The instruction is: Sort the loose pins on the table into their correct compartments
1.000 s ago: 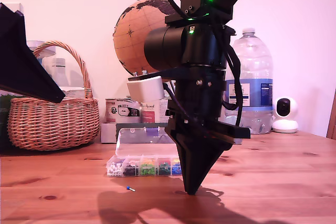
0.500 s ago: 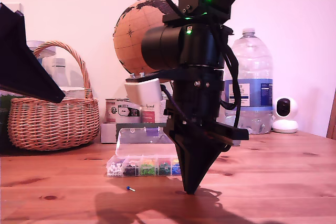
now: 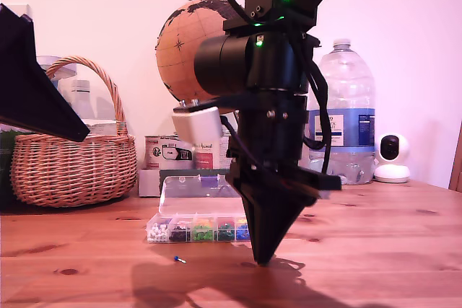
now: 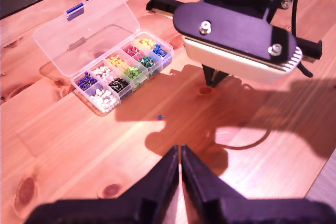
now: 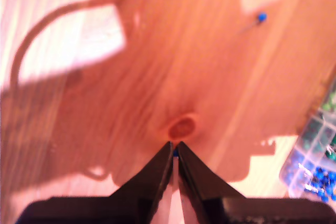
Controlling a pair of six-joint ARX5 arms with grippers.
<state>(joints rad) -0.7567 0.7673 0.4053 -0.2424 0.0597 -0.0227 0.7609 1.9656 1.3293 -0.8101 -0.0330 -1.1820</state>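
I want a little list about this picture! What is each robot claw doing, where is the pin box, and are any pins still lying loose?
second gripper: tips down at the table, shut on a blue pin
first gripper: shut, raised above the table, holding nothing
pin box: lid open, behind the second gripper in the exterior view
loose pin: blue, lying on the wood in front of the box

Second gripper (image 5: 175, 153) low over table (image 5: 131, 77), jaws nearly together, tiny blue pin head (image 5: 175, 153) pinched at tips. Dark knot (image 5: 182, 127) in wood just beyond tips. Another blue pin (image 5: 258, 19) lying loose, well apart. Corner of clear box (image 5: 315, 150) at frame edge w/ blue and green pins inside. Hard shadows across wood.
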